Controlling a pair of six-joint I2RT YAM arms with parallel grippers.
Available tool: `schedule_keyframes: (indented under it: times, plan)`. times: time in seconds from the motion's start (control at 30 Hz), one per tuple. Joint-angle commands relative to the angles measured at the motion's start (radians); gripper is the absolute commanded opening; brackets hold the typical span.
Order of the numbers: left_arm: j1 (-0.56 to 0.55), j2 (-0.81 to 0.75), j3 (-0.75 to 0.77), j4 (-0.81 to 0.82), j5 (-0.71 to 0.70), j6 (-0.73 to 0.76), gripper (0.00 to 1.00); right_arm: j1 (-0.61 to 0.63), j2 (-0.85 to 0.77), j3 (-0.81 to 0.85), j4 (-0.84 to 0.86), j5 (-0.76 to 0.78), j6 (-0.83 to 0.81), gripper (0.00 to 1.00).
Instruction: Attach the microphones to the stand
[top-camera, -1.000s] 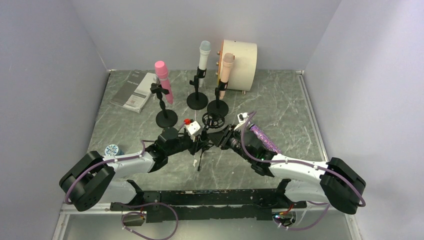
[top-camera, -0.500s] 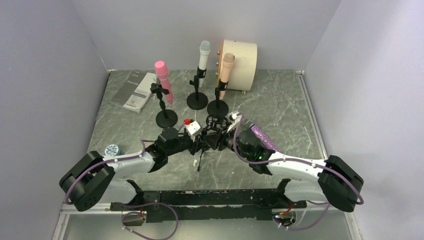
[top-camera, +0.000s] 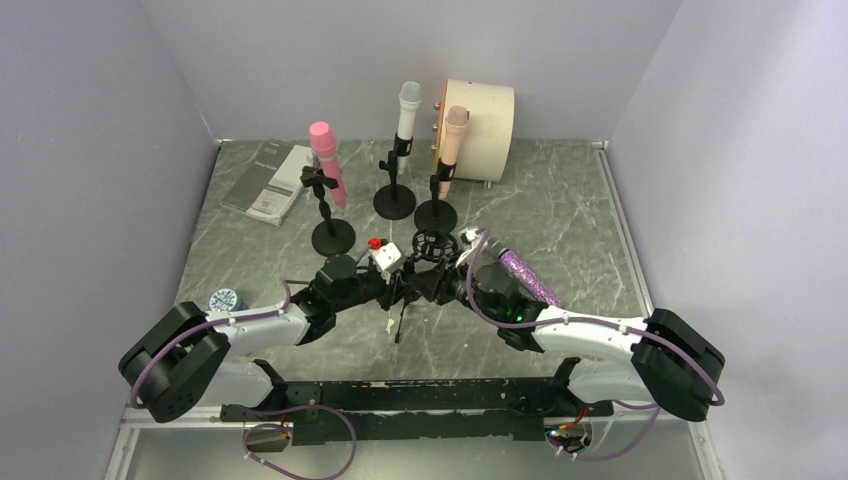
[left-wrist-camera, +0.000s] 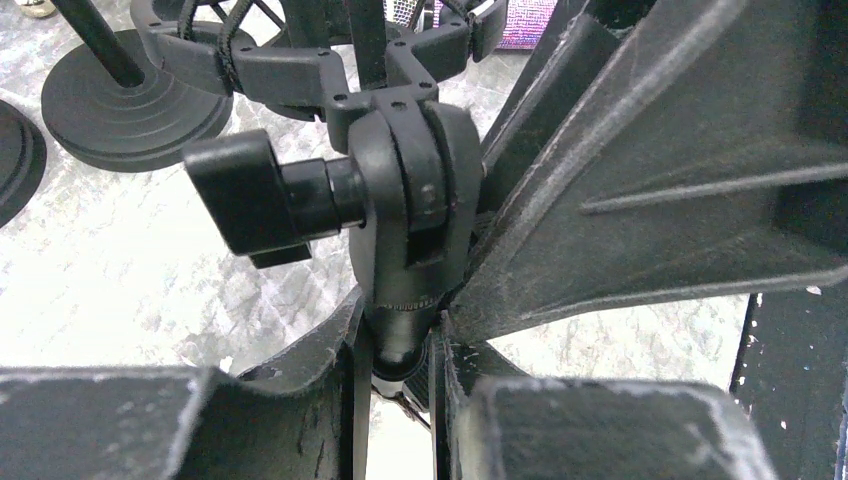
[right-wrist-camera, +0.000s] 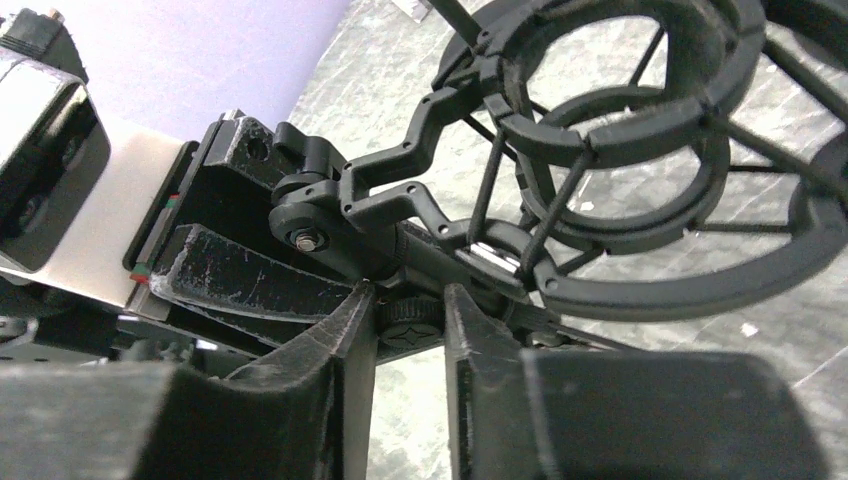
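The pink mic (top-camera: 325, 160), the white mic with a pale-blue head (top-camera: 408, 110) and the peach mic (top-camera: 452, 140) each stand upright in a black stand at the back. The purple glitter mic (top-camera: 527, 276) lies on the table beside my right arm; its end also shows in the left wrist view (left-wrist-camera: 530, 10). A fourth black stand with a ring-shaped shock mount (top-camera: 430, 243) is held at the centre. My left gripper (left-wrist-camera: 400, 345) is shut on the stand's swivel neck (left-wrist-camera: 410, 200). My right gripper (right-wrist-camera: 410, 330) is shut on a knurled knob (right-wrist-camera: 412, 322) under the shock mount (right-wrist-camera: 640, 150).
A round cream drum-like case (top-camera: 480, 115) stands at the back behind the peach mic. A booklet (top-camera: 268, 182) lies at the back left. A small blue-and-white round thing (top-camera: 224, 299) lies near the left arm. Round stand bases (left-wrist-camera: 135, 95) sit close behind the held stand.
My right gripper has sunk a little and turned slightly beside the held stand and now grips its knob. The left gripper has kept still.
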Motion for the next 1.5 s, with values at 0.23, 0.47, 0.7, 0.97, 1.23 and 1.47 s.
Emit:
schedule_keyframes:
  times: [0.23,0.47,0.7,0.97,1.23,1.47]
  plan:
    - [-0.007,-0.008,-0.001,0.001,0.077,-0.019,0.03,0.053,-0.052,-0.066,0.180,0.023,-0.824,0.11]
    - [-0.007,0.004,-0.009,0.044,0.080,-0.021,0.03,0.050,-0.051,0.071,-0.045,0.068,-0.597,0.48]
    - [-0.008,0.005,-0.037,0.092,0.077,-0.014,0.03,0.051,-0.050,0.022,0.068,0.081,-0.366,0.62]
    - [-0.008,0.011,-0.033,0.092,0.080,-0.006,0.03,0.053,0.026,0.045,0.117,0.101,-0.311,0.46]
    - [-0.007,0.018,-0.034,0.094,0.087,-0.013,0.03,0.057,0.053,0.048,0.235,0.121,-0.376,0.52]
    - [-0.007,0.025,-0.039,0.099,0.081,-0.015,0.03,0.056,0.029,0.067,0.274,0.175,-0.426,0.47]
